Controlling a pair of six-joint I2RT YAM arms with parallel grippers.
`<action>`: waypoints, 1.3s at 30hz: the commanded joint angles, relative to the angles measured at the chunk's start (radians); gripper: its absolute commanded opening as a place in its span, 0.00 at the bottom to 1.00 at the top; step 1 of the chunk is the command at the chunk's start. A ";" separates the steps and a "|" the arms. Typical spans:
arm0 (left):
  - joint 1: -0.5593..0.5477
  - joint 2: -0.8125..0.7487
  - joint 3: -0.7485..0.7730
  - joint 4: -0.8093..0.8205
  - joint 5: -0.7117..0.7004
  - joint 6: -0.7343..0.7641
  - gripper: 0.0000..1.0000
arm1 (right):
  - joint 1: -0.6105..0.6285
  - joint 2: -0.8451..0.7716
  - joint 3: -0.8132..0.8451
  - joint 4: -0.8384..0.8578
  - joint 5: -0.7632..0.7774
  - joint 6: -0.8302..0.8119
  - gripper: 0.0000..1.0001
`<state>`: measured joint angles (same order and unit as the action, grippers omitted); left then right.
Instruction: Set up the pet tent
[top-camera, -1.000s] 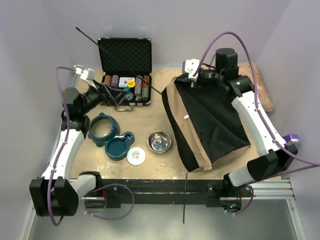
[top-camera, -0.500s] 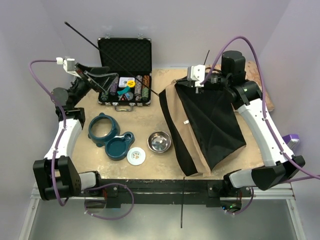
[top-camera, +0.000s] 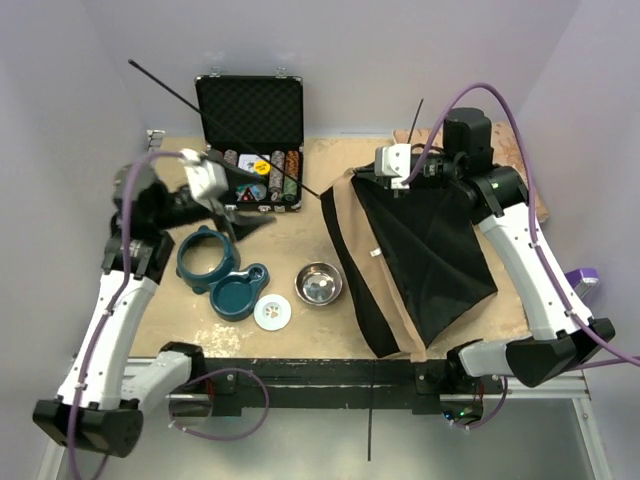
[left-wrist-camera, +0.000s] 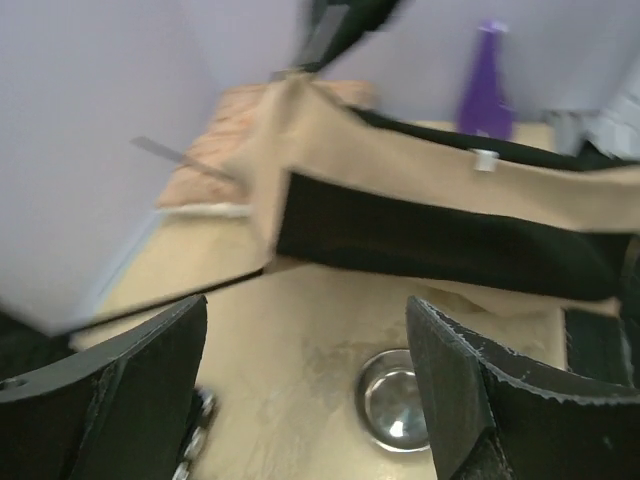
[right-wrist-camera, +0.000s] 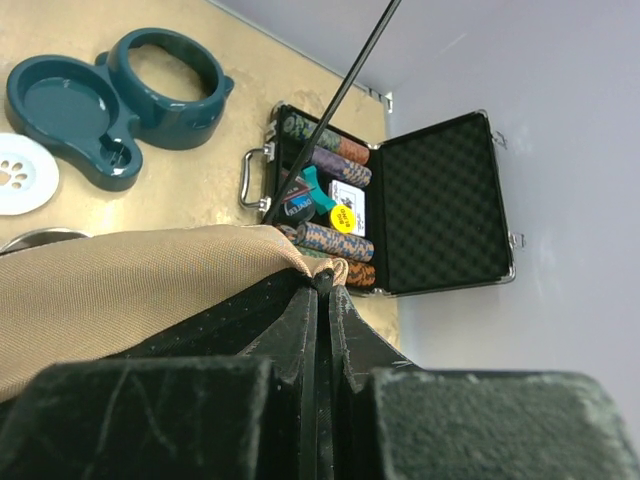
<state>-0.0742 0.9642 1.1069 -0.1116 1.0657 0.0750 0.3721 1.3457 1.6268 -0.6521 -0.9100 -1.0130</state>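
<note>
The pet tent (top-camera: 415, 250) is a tan canvas with black lining, lying collapsed on the right half of the table. My right gripper (top-camera: 365, 172) is shut on its top corner and holds that corner lifted. The right wrist view shows the fingers (right-wrist-camera: 300, 330) pinched on the canvas (right-wrist-camera: 130, 290) at a black pole tip. A thin black pole (top-camera: 220, 125) slants from the tent's left corner up over the case. My left gripper (top-camera: 248, 212) is open and empty in front of the case. In its wrist view it (left-wrist-camera: 308, 310) faces the tent (left-wrist-camera: 420, 190).
An open black case of poker chips (top-camera: 250, 130) stands at the back. A teal bowl holder (top-camera: 220, 272), a white paw-print lid (top-camera: 272, 313) and a steel bowl (top-camera: 319, 284) lie left of the tent. A pillow (top-camera: 535, 180) sits back right. A pole (top-camera: 371, 400) sticking out of the tent crosses the front rail.
My left arm has risen a little in front of the case, with its gripper open. My right gripper has kept its hold on the tent's top corner.
</note>
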 joint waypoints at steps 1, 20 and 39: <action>-0.196 0.065 0.037 -0.175 -0.027 0.317 0.82 | 0.043 -0.003 0.034 -0.058 -0.032 -0.139 0.00; -0.420 0.462 0.387 -0.258 0.059 0.534 0.55 | 0.163 -0.036 -0.007 -0.083 0.039 -0.323 0.00; -0.441 0.467 0.424 -0.381 0.103 0.554 0.58 | 0.179 -0.054 -0.025 -0.159 0.066 -0.464 0.00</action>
<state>-0.5056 1.4406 1.5036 -0.6018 1.1271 0.7147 0.5442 1.3319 1.5990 -0.8265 -0.8448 -1.4197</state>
